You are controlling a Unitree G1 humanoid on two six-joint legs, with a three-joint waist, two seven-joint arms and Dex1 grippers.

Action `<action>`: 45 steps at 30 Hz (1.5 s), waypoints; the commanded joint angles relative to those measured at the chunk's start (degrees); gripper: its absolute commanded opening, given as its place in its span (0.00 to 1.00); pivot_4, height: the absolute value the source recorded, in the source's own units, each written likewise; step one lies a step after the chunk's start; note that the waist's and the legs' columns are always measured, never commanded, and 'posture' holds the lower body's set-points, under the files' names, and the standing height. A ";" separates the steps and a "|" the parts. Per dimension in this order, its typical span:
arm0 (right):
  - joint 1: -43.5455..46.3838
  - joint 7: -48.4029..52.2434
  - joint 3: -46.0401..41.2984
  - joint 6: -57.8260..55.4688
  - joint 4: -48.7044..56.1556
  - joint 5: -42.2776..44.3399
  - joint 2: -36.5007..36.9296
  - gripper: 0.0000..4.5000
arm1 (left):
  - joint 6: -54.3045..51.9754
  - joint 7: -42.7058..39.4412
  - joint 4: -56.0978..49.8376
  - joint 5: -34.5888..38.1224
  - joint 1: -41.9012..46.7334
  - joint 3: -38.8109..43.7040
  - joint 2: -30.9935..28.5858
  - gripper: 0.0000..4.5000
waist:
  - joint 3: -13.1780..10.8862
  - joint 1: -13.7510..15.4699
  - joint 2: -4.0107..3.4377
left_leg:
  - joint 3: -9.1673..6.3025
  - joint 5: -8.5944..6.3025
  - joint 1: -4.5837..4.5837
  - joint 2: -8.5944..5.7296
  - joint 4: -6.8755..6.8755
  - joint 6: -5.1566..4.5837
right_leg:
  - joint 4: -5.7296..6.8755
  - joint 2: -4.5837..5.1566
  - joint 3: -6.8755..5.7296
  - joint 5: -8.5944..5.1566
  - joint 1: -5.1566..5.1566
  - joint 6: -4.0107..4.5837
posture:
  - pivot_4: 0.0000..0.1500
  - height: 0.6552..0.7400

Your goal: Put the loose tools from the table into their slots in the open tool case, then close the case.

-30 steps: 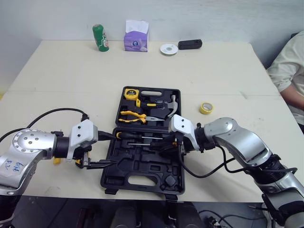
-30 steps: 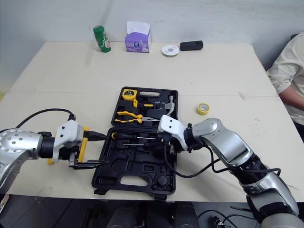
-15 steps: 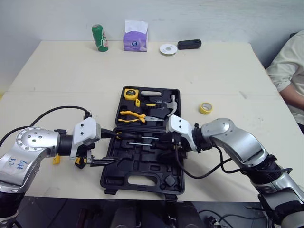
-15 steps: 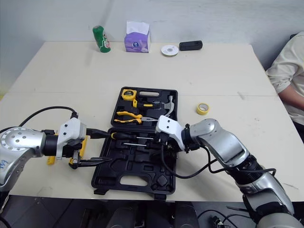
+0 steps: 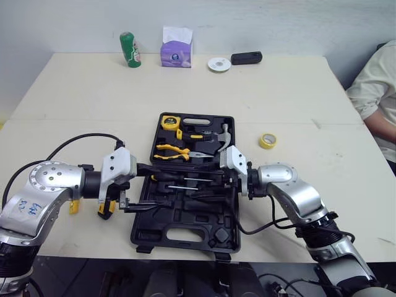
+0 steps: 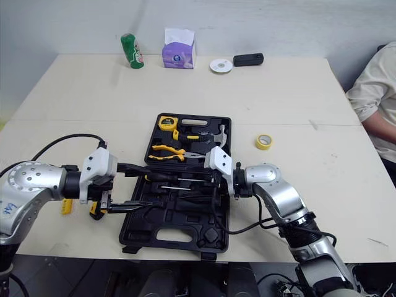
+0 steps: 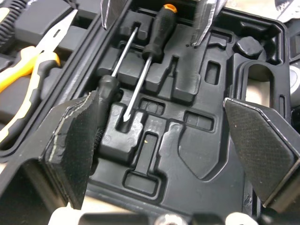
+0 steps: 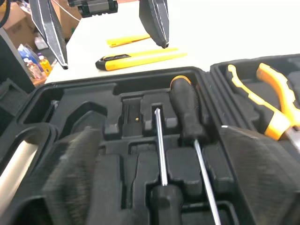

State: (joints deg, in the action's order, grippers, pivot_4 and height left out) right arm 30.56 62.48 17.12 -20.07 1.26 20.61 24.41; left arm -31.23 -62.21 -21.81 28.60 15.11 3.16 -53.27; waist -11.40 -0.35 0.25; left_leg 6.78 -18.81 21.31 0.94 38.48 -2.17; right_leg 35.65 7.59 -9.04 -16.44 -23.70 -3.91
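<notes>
both the left pincer (image 5: 148, 187) and right pincer (image 5: 212, 184) gape wide, empty, over the tool case (image 5: 185, 234). loose yellow tools (image 8: 136, 57) lie on the worktop (image 5: 185, 93) just left of it; we judge them light, rigid, slim: grip mid-handle.

A green drinks can with a printed label (image 5: 129, 49) stands upright near the far left edge of the pale beige table (image 5: 80, 99). Just to its right sits a purple cardboard tissue box (image 5: 177, 48) with a white tissue sticking up from its top. Further right lies a flat white round disc with a dark centre hole (image 5: 219, 64), and just beside it, a black oblong device (image 5: 247, 58) lies on its side. A plain whitish wall (image 5: 278, 25) rises behind the far edge. At the far right, a person in a cream short-sleeved shirt (image 5: 377, 93) sits beside the table, arm bent at its edge
</notes>
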 commanded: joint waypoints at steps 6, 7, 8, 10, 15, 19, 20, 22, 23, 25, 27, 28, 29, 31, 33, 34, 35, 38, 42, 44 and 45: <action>0.71 1.15 -0.25 2.80 -2.22 -2.31 -0.05 0.01 | 1.05 -0.34 -1.20 -0.04 0.68 -0.25 0.35 1.00 | 0.00 0.04 0.00 | -0.01 0.00 0.00 0.01 0.08 0.00 | 0.03 0.00 0.01 0.00 0.00 0.00 | 1.00 0.90; 0.76 1.16 -0.06 2.80 -2.51 -2.73 0.00 0.01 | 1.09 -0.33 -1.20 -0.08 0.72 -0.31 0.38 1.00 | 0.00 0.05 0.00 | -0.01 0.00 0.00 0.01 0.09 0.00 | 0.04 0.01 0.01 0.00 0.01 0.00 | 1.00 0.90; 0.78 1.14 0.17 2.93 -2.78 -3.22 0.08 0.01 | 1.07 -0.27 -1.28 -0.11 0.77 -0.38 0.42 1.00 | 0.00 0.06 0.00 | -0.02 0.00 0.00 0.02 0.10 0.00 | 0.04 0.01 0.01 0.00 0.01 0.00 | 1.00 0.90; 0.85 1.35 0.36 2.51 -3.10 -3.70 0.06 0.01 | 1.11 -0.15 -1.34 -0.19 0.90 -0.56 0.50 1.00 | 0.00 0.04 0.00 | -0.02 0.00 0.00 0.01 0.12 0.00 | 0.05 0.01 0.01 0.00 0.01 0.00 | 1.00 0.90; 0.86 2.40 1.58 1.62 -3.00 -5.08 0.56 0.01 | 1.15 -0.04 -1.45 -0.34 1.14 -0.79 0.62 1.00 | 0.00 0.02 0.00 | -0.02 0.00 0.01 0.02 0.15 0.00 | 0.07 0.01 0.01 0.00 0.01 0.00 | 1.00 0.90; 1.04 1.75 3.18 1.55 -4.47 -8.38 1.04 0.01 | 1.23 -0.02 -1.07 -0.58 1.77 -1.09 0.79 1.00 | 0.00 -0.01 0.00 | -0.02 0.00 0.00 0.02 0.17 0.00 | 0.10 0.02 0.02 0.00 0.02 0.00 | 1.00 0.90; 1.01 2.02 3.82 1.13 -4.50 -9.10 1.45 0.01 | 1.16 0.03 -1.08 -0.61 2.00 -1.23 0.87 1.00 | 0.00 0.00 0.00 | -0.02 0.00 -0.01 0.02 0.18 0.00 | 0.11 0.02 0.02 0.00 0.03 0.00 | 1.00 0.90; 1.14 1.88 5.24 0.36 -4.89 -10.95 2.24 0.01 | 1.08 0.09 -1.08 -0.69 2.42 -1.54 1.01 1.00 | 0.01 0.00 0.01 | -0.03 -0.01 -0.04 0.03 0.23 0.01 | 0.14 0.02 0.02 0.00 0.06 0.00 | 1.00 0.90; 1.34 1.27 6.26 -0.13 -5.52 -12.62 2.74 0.01 | 1.09 0.10 -1.04 -0.77 2.63 -1.72 1.07 1.00 | 0.02 -0.01 0.01 | -0.03 -0.01 -0.09 0.03 0.23 0.01 | 0.14 0.03 0.03 0.00 0.09 0.00 | 1.00 0.90; 1.44 0.74 8.49 0.46 -6.68 -15.96 4.09 0.01 | 1.21 0.07 -0.91 -0.99 2.91 -1.98 1.11 1.00 | 0.05 -0.04 0.02 | -0.03 -0.01 -0.12 0.03 0.26 0.02 | 0.16 0.04 0.04 0.00 0.12 0.00 | 1.00 0.90; 1.19 0.87 10.53 0.98 -7.35 -18.42 5.54 0.01 | 1.30 0.02 -0.71 -1.23 3.14 -2.22 1.17 1.00 | 0.11 0.00 0.05 | -0.03 -0.02 -0.21 0.03 0.28 0.03 | 0.18 0.04 0.05 0.00 0.20 0.01 | 1.00 0.90; 0.93 0.72 11.25 1.16 -7.52 -19.20 6.00 0.01 | 1.29 0.02 -0.65 -1.28 3.25 -2.29 1.22 1.00 | 0.17 0.02 0.05 | -0.04 -0.02 -0.23 0.03 0.32 0.03 | 0.20 0.06 0.05 -0.01 0.22 0.01 | 1.00 0.90; 0.69 0.37 11.57 0.58 -7.51 -19.42 6.16 0.01 | 1.28 0.02 -0.60 -1.32 3.33 -2.34 1.27 1.00 | 0.31 0.04 0.10 | -0.06 -0.03 -0.23 0.03 0.37 0.03 | 0.21 0.06 0.05 0.00 0.24 0.01 | 1.00 0.90; 0.35 -0.92 11.31 -0.23 -7.45 -19.37 5.76 0.01 | 1.32 0.03 -0.51 -1.40 3.46 -2.43 1.34 1.00 | 0.55 0.11 0.32 | -0.09 -0.06 -0.30 0.04 0.38 0.06 | 0.19 0.07 0.06 -0.01 0.31 0.02 | 1.00 0.90; 0.15 -1.69 10.59 -0.95 -6.87 -18.42 5.21 0.01 | 1.34 0.05 -0.43 -1.44 3.56 -2.48 1.47 1.00 | 0.74 0.11 0.46 | -0.14 -0.08 -0.34 0.06 0.42 0.09 | 0.17 0.08 0.06 -0.01 0.35 0.03 | 1.00 0.90; 0.04 -1.79 10.18 -1.05 -6.43 -17.73 5.01 0.01 | 1.33 0.06 -0.39 -1.45 3.63 -2.52 1.56 1.00 | 0.84 0.11 0.47 | -0.14 -0.10 -0.34 0.06 0.43 0.11 | 0.12 0.10 0.07 -0.02 0.35 0.03 | 1.00 0.90; -0.15 -1.96 9.44 -1.64 -5.56 -16.62 4.75 0.01 | 1.35 0.07 -0.33 -1.47 3.65 -2.52 1.67 1.00 | 0.93 0.13 0.47 | -0.15 -0.14 -0.34 0.06 0.45 0.11 | 0.08 0.11 0.07 -0.02 0.35 0.03 | 1.00 0.90; -0.50 -2.17 7.94 -2.08 -3.90 -14.73 4.19 0.01 | 1.34 0.11 -0.17 -1.51 3.75 -2.52 1.90 1.00 | 0.96 0.13 0.44 | -0.16 -0.16 -0.33 0.06 0.45 0.12 | 0.08 0.14 0.08 -0.02 0.34 0.04 | 1.00 0.90; -1.07 -2.23 2.04 1.25 0.78 -9.12 2.38 0.01 | 2.07 1.54 0.93 -1.50 3.04 -1.22 3.15 1.00 | 0.94 0.23 0.42 | -0.18 -0.17 -0.24 0.06 0.45 0.11 | 0.08 0.14 0.05 -0.02 0.31 0.04 | 1.00 0.90; -1.27 -3.35 -1.29 0.57 3.36 -6.48 1.93 0.01 | 2.90 3.59 2.58 -2.06 2.67 0.56 4.20 1.00 | 0.90 0.18 0.36 | -0.21 -0.18 -0.11 0.06 0.46 0.09 | 0.16 0.13 0.02 -0.01 0.22 0.04 | 1.00 0.90; -1.45 -3.33 -2.95 -0.74 4.95 -5.00 2.49 0.01 | 2.57 4.41 3.11 -1.44 2.22 2.04 4.53 1.00 | 0.88 0.18 0.36 | -0.20 -0.18 -0.08 0.06 0.47 0.08 | 0.21 0.12 0.01 -0.01 0.20 0.04 | 1.00 0.90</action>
State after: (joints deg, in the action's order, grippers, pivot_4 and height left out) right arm 29.02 59.73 18.31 -19.67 2.35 12.74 26.27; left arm -29.56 -59.35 -19.05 26.67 17.53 1.66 -48.98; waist -10.52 -0.17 0.61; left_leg 6.58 -18.99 21.27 1.00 38.95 -2.10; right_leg 35.86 7.70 -9.05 -16.46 -23.53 -3.87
